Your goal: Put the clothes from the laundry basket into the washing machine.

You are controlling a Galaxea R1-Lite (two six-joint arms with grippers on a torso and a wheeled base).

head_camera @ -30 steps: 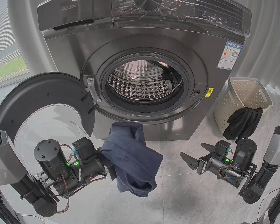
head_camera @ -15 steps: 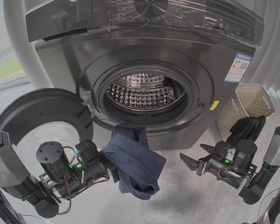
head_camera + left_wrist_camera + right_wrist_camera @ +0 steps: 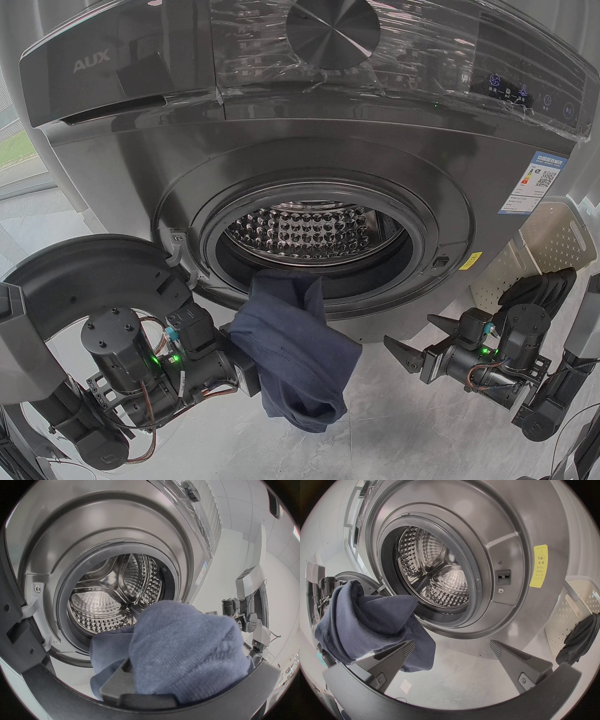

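Left claw [image 3: 249,374] pinches a bunched navy-blue cotton garment [image 3: 294,350], hanging just before the lower rim of the open grey front-loading washing machine [image 3: 375,144]. Right claw [image 3: 417,349] hangs spread and empty, near right. Loading step, I'd say: next, lift it over the rim, then release.

Silver brand lettering [image 3: 92,60] stands on the drawer front of the washing machine [image 3: 375,144], up and to the left of its door opening [image 3: 306,228]; lit touch icons [image 3: 531,99] run along the film-covered control panel, up and to the right of the opening; lower on that side is an energy label [image 3: 537,182] with coloured bars and a square code, its print too fine to make out; a yellow sticker [image 3: 540,566] with dark characters sits just right of the opening.
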